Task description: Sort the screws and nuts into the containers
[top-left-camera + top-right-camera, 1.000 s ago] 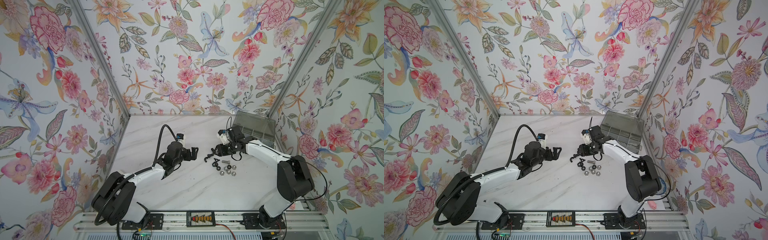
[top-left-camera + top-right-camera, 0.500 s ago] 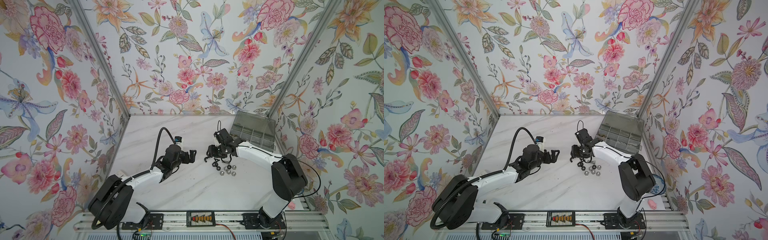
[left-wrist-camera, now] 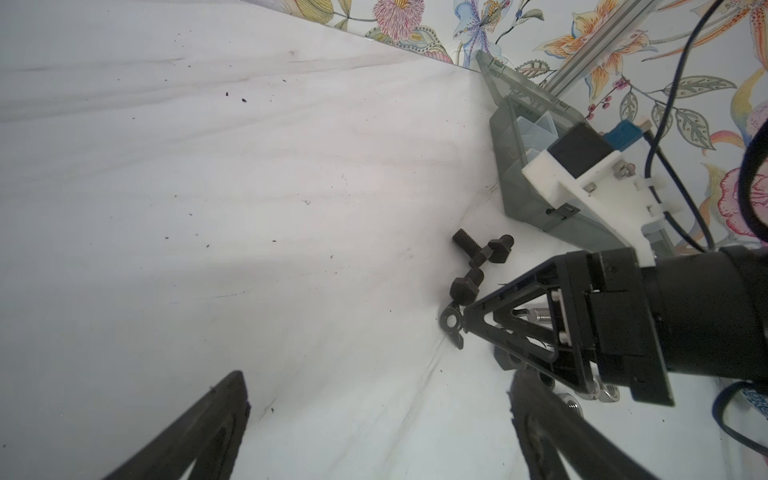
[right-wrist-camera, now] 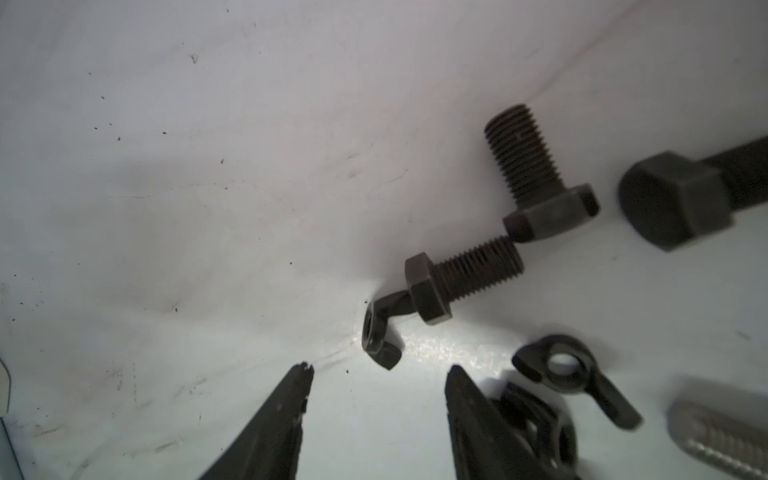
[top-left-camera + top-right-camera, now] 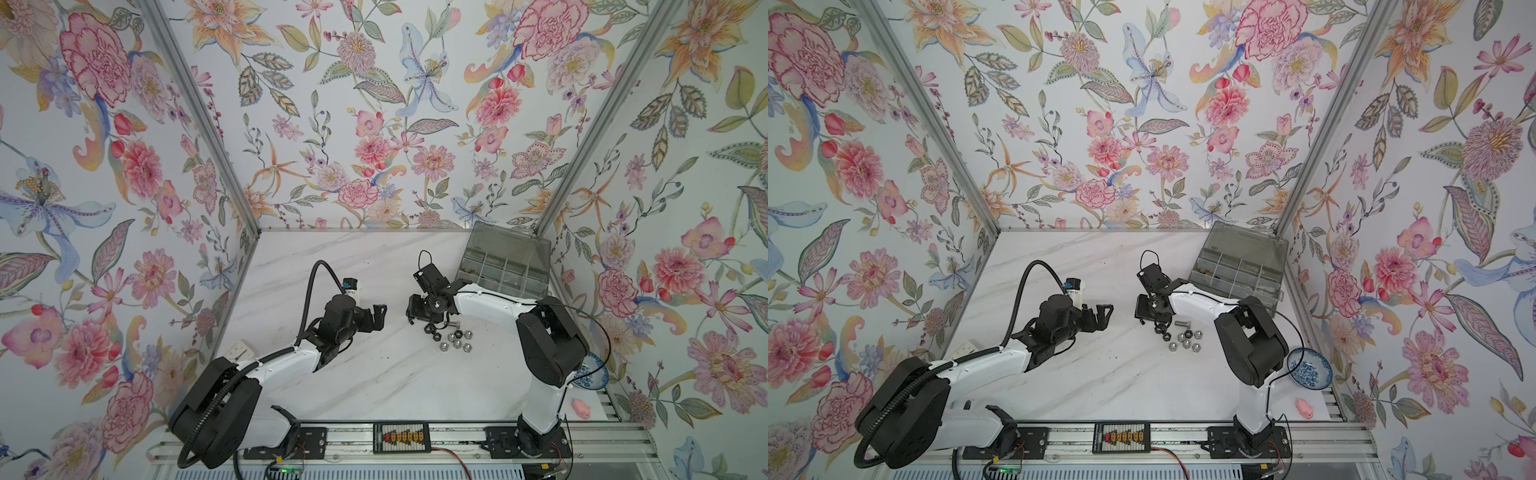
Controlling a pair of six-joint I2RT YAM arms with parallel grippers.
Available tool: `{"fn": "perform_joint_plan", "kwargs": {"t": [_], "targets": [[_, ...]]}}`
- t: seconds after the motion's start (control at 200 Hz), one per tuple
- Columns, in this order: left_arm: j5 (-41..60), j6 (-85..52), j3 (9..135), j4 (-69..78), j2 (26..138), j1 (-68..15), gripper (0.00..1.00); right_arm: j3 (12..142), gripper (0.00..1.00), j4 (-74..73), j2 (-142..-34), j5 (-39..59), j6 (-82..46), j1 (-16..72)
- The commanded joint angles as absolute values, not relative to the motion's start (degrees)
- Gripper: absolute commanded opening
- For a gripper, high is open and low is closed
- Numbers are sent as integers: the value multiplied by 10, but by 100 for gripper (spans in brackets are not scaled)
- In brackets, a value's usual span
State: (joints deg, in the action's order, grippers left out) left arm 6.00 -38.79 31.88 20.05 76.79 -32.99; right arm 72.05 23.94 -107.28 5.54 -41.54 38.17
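Note:
My right gripper [image 4: 380, 374] is open and low over the table, nothing between its fingers. Just ahead of its tips a black wing nut [image 4: 380, 332] leans against the head of a black screw [image 4: 465, 282]. Two more black screws [image 4: 536, 174] [image 4: 681, 195], another wing nut [image 4: 569, 374] and a silver screw [image 4: 719, 440] lie close by. Several silver nuts [image 5: 457, 341] sit a little nearer the front. The grey organiser box [image 5: 505, 266] stands open at the back right. My left gripper [image 5: 379, 316] hovers open and empty, left of the pile.
A blue-and-white bowl [image 5: 1308, 368] and a small pink object [image 5: 1305, 408] sit at the front right, behind the right arm's base. A white plate-like piece [image 5: 239, 351] lies by the left wall. The right arm stretches across in front of the organiser box.
My right gripper has swung left and forward, away from the organiser box, and now hangs over the black screws. My left gripper has shifted slightly toward the front.

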Motion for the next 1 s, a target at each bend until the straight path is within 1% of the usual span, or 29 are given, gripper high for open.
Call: {"fn": "perform_joint_plan", "kwargs": {"t": [0.0, 0.165, 0.34, 0.595, 0.741, 0.996], "targets": [[71, -379, 311, 218, 759, -323, 99, 740, 55, 230, -1090, 61, -432, 386], [75, -379, 311, 221, 763, -320, 99, 743, 55, 228, -1099, 55, -436, 388], [80, -379, 313, 221, 766, -319, 99, 744, 51, 223, -1106, 58, -436, 387], [83, -379, 317, 221, 769, -317, 99, 749, 50, 218, -1118, 56, -434, 386], [89, -379, 319, 223, 772, -315, 99, 752, 45, 217, -1125, 54, -429, 386], [95, -379, 323, 226, 777, -315, 99, 750, 40, 215, -1128, 61, -424, 385]]}}
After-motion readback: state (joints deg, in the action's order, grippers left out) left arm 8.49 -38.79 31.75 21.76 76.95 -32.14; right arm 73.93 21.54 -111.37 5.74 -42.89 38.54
